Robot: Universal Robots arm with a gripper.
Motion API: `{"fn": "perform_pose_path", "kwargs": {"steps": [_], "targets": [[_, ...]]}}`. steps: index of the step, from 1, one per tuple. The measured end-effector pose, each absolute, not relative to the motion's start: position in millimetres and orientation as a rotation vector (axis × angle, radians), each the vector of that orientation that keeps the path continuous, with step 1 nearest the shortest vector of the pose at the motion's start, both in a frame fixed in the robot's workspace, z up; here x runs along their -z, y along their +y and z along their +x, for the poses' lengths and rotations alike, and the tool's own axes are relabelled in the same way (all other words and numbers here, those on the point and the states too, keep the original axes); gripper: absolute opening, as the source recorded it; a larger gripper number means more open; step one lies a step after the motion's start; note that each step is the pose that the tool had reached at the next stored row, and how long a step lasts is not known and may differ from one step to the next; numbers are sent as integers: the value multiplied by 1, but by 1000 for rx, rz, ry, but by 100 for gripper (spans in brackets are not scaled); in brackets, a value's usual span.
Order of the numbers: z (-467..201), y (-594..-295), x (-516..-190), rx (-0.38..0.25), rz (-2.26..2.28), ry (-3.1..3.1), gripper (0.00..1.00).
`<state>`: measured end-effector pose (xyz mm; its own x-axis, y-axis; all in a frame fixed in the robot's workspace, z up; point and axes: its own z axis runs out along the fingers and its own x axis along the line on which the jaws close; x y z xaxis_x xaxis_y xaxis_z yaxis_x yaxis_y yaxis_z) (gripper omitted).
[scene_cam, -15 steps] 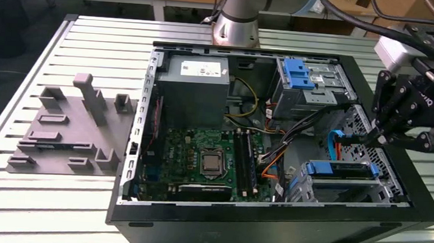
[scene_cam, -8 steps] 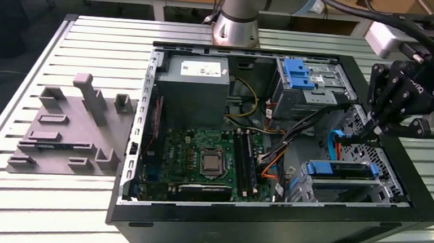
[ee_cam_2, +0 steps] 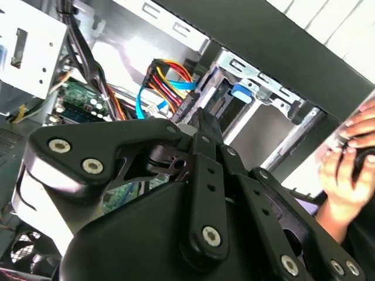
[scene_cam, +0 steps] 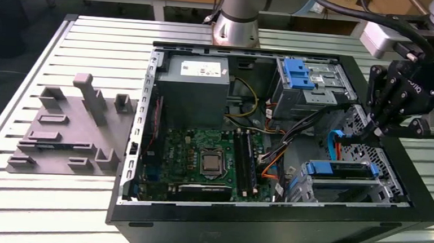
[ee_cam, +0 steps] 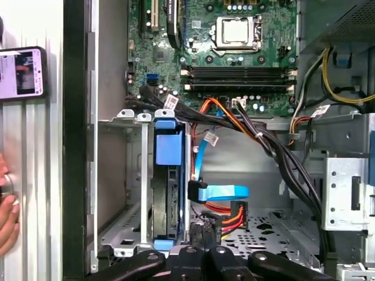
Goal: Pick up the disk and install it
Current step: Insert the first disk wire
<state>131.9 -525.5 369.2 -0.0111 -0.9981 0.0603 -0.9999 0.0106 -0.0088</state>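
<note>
The disk (scene_cam: 340,169), black with a blue frame, sits in the lower drive cage (scene_cam: 391,183) of the open computer case (scene_cam: 271,226), at the exterior view's right. In the first wrist view the disk (ee_cam: 170,150) stands edge-on between the cage's metal rails. My gripper (scene_cam: 376,131) hangs just above and behind that cage, over the loose cables. In both wrist views its fingers meet with nothing between them: the gripper (ee_cam: 202,235) is beside the disk, close to the orange and blue cable plugs (ee_cam: 231,218). The second wrist view has the gripper (ee_cam_2: 202,121) pointing toward the disk's blue tab (ee_cam_2: 243,91).
A grey power supply (scene_cam: 196,92), the green motherboard (scene_cam: 207,157) and an upper bay with a blue tab (scene_cam: 299,75) fill the case. A grey moulded fixture (scene_cam: 69,129) lies on the slatted table (scene_cam: 23,76). A person's hand (ee_cam_2: 345,152) and a phone (ee_cam: 20,73) are beside the case.
</note>
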Motion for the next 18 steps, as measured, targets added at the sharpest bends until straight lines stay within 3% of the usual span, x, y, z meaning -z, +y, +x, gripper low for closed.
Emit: {"fn": "perform_pose_path", "kwargs": {"steps": [3,12,13,18], "targets": [[131,-520,-369,-106,2171,-2194,11],[130,-512,-365,-115,2168,-2191,11],[130,-512,-365,-115,2168,-2191,17],[129,-512,-365,-118,2169,-2193,18]]}}
